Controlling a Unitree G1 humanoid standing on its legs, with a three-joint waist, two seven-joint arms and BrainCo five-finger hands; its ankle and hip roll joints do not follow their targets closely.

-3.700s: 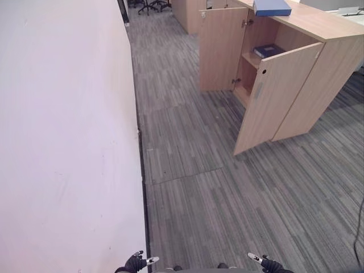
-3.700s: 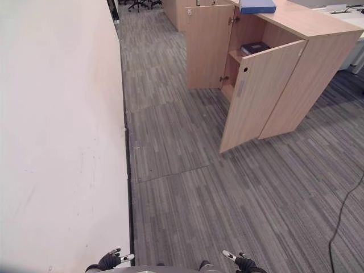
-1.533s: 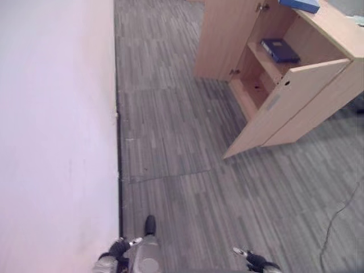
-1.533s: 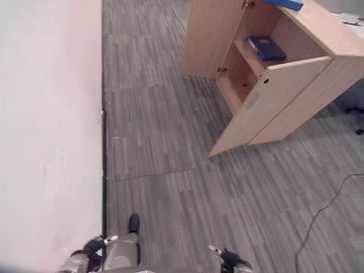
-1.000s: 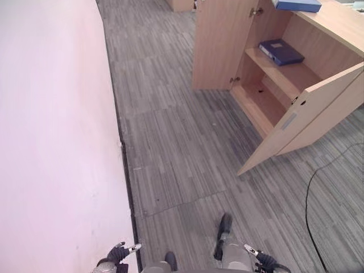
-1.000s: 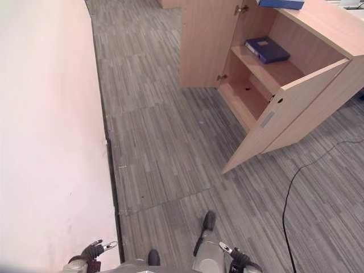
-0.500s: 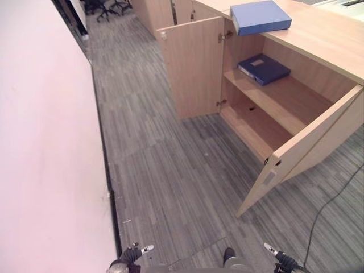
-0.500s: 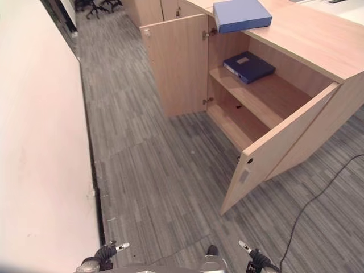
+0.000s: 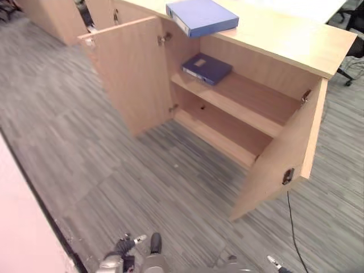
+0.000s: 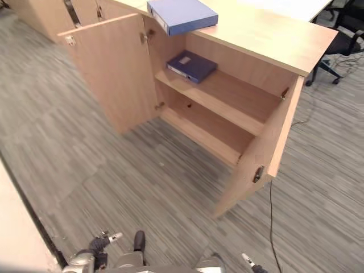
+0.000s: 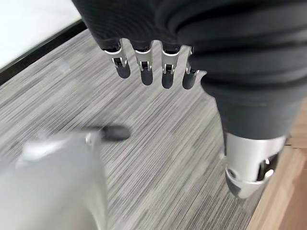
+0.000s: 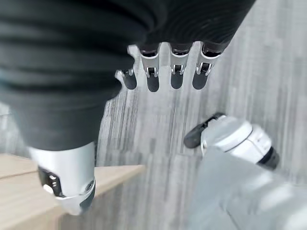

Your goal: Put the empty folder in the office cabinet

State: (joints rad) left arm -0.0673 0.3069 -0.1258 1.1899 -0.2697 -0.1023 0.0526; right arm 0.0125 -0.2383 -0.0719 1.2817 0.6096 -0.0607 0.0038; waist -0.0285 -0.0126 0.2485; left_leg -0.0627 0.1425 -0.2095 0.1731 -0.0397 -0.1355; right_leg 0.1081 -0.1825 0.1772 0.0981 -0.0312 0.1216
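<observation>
A light blue folder (image 9: 202, 16) lies flat on top of the wooden office cabinet (image 9: 284, 40). A darker blue folder (image 9: 206, 68) lies on the upper shelf (image 9: 244, 94) inside; the bottom shelf is bare. Both doors stand open: the left door (image 9: 128, 74) and the right door (image 9: 287, 156). My left hand (image 11: 142, 64) hangs low over the carpet with fingers straight, holding nothing, and appears at the bottom edge (image 9: 122, 249). My right hand (image 12: 176, 72) hangs the same way, empty, with a fingertip at the bottom edge (image 10: 248, 261). Both hands are far from the cabinet.
Grey striped carpet (image 9: 85, 159) lies between me and the cabinet. A white wall (image 9: 20, 233) runs along my left. More wooden cabinets (image 9: 54, 17) stand beyond the left door. A black office chair (image 10: 344, 25) stands past the cabinet's right end.
The camera has turned and come closer, so the open cabinet is now in the middle and the wall has slid off to the left. Both hands still hang empty.
</observation>
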